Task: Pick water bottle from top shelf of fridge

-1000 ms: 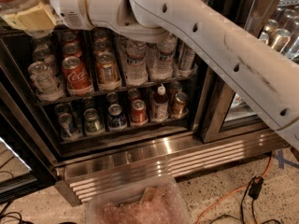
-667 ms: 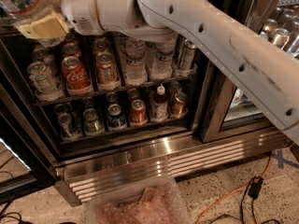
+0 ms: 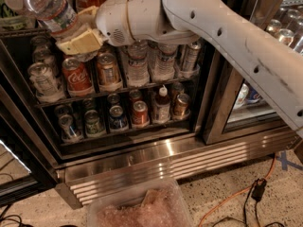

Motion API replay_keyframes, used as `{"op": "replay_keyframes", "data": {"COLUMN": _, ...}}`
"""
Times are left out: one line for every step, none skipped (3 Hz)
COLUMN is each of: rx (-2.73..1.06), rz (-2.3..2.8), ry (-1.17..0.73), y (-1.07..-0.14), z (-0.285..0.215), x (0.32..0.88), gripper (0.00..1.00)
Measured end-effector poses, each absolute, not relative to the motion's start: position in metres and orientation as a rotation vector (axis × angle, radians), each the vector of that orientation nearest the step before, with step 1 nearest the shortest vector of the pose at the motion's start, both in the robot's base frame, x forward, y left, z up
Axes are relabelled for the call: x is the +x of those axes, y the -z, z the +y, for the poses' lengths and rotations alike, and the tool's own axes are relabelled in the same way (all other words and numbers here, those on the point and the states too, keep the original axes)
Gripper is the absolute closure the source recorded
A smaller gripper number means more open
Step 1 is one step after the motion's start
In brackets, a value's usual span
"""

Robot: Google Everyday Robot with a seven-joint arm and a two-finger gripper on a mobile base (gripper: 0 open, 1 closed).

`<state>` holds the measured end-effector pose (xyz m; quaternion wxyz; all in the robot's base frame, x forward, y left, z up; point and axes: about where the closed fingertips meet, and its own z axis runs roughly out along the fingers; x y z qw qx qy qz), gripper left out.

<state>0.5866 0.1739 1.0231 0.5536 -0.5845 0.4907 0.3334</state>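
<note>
Water bottle (image 3: 45, 6) was held clamped in the gripper (image 3: 76, 28), tilted, at upper left before the fridge (image 3: 142, 157). It had been drawn further out than a second earlier; pick judged nearly done.

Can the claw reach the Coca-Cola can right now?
Probably not: the claw, up at top left, is gripping the tilted water bottle, though the Coca-Cola can stands unblocked in the front row.

Up at the left, the tan-fingered gripper (image 3: 72, 28) sat before the tall glass-doored fridge (image 3: 142, 161), clasped around the tilted clear ribbed water bottle (image 3: 47, 4). Below it stood racked metal soda cans (image 3: 108, 69), and on the floor in front was a clear plastic tub (image 3: 142, 208).
</note>
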Motion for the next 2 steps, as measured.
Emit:
{"op": "replay_keyframes", "data": {"rx": -1.394, "rz": 1.198, "ry": -0.795, "y": -1.0085, "z": 0.1618, "x": 0.5942, "gripper": 1.00}}
{"op": "replay_keyframes", "data": {"rx": -1.395, "rz": 1.219, "ry": -0.802, "y": -0.9998, "z": 0.1546, "x": 0.5985, "gripper": 1.00}}
